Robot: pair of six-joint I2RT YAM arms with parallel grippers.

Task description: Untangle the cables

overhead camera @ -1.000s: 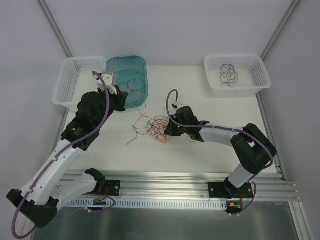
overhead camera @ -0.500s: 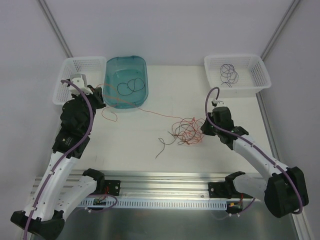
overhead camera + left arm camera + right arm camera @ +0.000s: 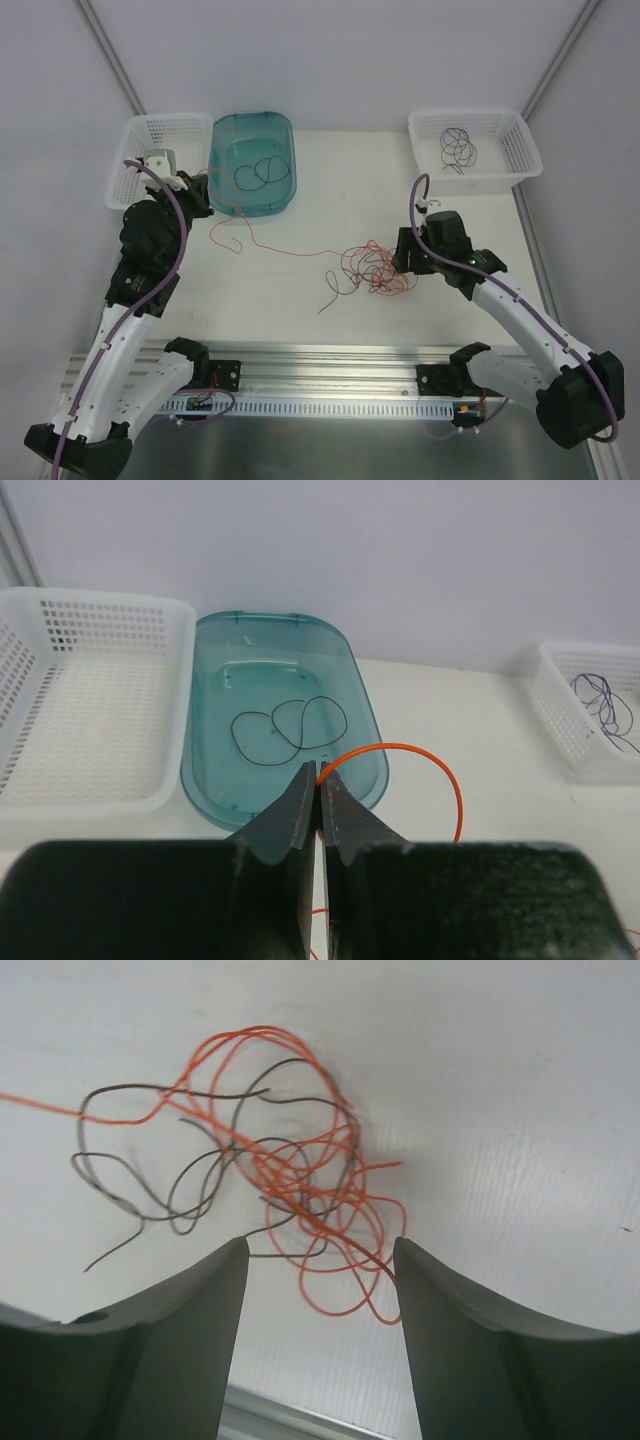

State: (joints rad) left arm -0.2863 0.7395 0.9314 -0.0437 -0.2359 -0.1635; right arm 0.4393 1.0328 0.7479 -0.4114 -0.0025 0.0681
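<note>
Right gripper (image 3: 320, 1245): fingers spread wide and holding nothing, poised over the knot.
Tangle (image 3: 300, 1180): lies on the table between the right fingers and just beyond their tips. It is mostly orange-red loops, crossed by dark strands (image 3: 160, 1088) that straggle out past one finger.
Handling: the cables look hair-thin, limp and almost weightless. They should drag easily but probably snag wherever strands cross.
Where to grip: a free end or an outer loop (pinching the middle would likely tighten the knot).
Left gripper (image 3: 320, 785): clenched on one orange-red wire (image 3: 420, 751), pinched right at the fingertips.
Held wire: arcs out from the left fingertips, then, in the top view, runs slack across the table to the tangle.
Teal tub (image 3: 215, 770): just beyond the left fingertips, with separate black loops (image 3: 290, 725) lying inside.
White basket (image 3: 90, 680): beside the tub, further off to the side of the left fingers.
Far basket (image 3: 520, 150): well beyond the right fingers, holding dark purple wires (image 3: 458, 148).
</note>
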